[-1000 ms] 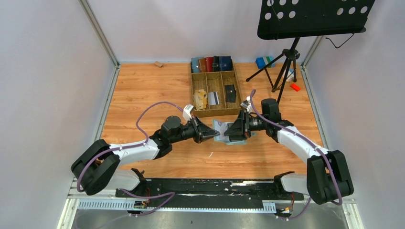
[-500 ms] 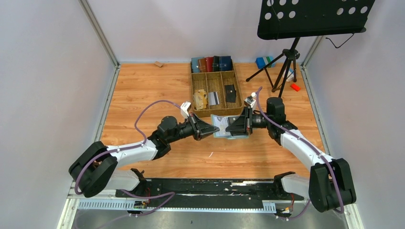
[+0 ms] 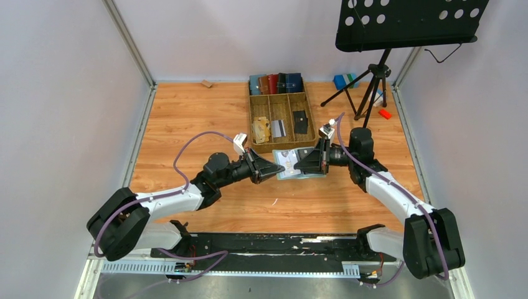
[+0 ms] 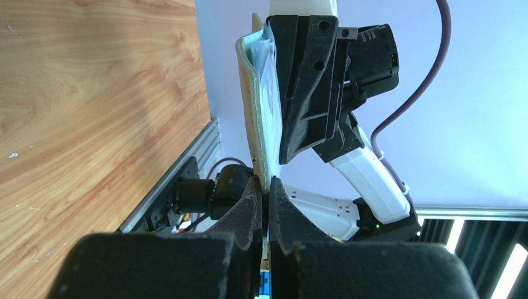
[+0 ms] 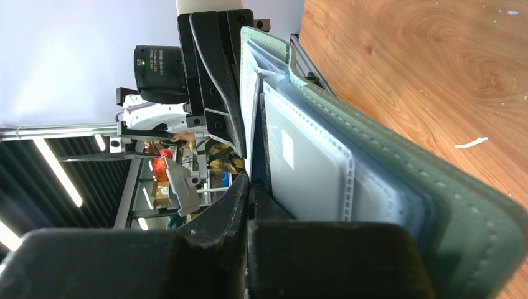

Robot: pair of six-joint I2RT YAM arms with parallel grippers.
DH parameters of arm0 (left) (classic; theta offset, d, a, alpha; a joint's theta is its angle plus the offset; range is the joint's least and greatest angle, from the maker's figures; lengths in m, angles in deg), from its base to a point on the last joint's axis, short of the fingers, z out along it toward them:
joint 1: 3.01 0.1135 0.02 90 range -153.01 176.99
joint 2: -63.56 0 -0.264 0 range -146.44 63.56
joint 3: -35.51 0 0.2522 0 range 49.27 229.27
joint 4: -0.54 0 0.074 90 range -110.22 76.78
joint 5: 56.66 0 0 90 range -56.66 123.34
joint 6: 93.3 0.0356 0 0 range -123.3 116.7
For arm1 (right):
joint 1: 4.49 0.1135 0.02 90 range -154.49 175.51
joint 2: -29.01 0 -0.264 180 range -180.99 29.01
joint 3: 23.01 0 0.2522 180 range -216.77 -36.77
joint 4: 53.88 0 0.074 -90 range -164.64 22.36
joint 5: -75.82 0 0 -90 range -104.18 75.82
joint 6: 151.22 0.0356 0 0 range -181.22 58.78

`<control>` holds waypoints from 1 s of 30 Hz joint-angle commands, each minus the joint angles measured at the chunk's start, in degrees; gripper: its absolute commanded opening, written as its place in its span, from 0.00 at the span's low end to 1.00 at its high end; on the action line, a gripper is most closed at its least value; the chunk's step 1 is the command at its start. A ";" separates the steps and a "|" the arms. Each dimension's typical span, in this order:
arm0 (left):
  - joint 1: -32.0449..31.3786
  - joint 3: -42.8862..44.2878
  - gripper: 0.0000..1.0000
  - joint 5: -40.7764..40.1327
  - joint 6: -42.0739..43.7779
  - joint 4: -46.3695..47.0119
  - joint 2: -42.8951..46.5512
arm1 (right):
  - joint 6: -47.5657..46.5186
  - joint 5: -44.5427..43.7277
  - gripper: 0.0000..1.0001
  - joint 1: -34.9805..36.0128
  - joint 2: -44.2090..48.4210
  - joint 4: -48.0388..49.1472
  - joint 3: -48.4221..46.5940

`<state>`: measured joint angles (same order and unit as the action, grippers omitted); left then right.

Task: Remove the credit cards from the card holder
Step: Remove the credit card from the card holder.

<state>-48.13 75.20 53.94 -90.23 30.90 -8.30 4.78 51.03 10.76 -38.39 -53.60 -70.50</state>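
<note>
Counter-grip explains the pose: left tool (image 4: 266, 187) is clamped shut on one cover edge of the card holder (image 4: 255, 124), held spread over the table's middle near the wooden tray (image 3: 252, 118), so the right tool (image 5: 249, 187), jaws closed tight, can nip its inner pockets.

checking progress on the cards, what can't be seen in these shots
- Right wrist: whether the right jaws pinch a card or a sleeve of the card holder; the jaws cover it.
- Top external: cards left inside; too small, jaws overlap.
- Left wrist: its pockets; edge-on, right jaws in front.
</note>
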 commanded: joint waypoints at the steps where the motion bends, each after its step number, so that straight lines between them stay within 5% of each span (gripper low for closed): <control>1: -0.38 0.60 0.00 0.49 1.74 -1.96 2.03 | 0.27 0.00 0.00 0.31 1.99 1.90 -1.16; 16: 3.18 -3.63 0.00 -1.57 3.05 -8.12 10.17 | -11.31 -2.45 0.00 -1.89 1.66 -13.30 -4.08; 24: 3.37 5.45 0.00 -6.22 16.87 -46.54 12.22 | -22.59 -8.54 0.00 -2.37 0.74 -29.98 -9.78; 30: 3.35 9.14 0.00 -7.00 24.16 -58.52 9.83 | -33.46 -21.45 0.00 -2.61 0.90 -44.62 -17.20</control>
<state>-44.94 80.91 48.41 -73.53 -16.84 2.24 -19.33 39.12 8.44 -37.65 -87.37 -82.02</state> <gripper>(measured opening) 0.017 0.011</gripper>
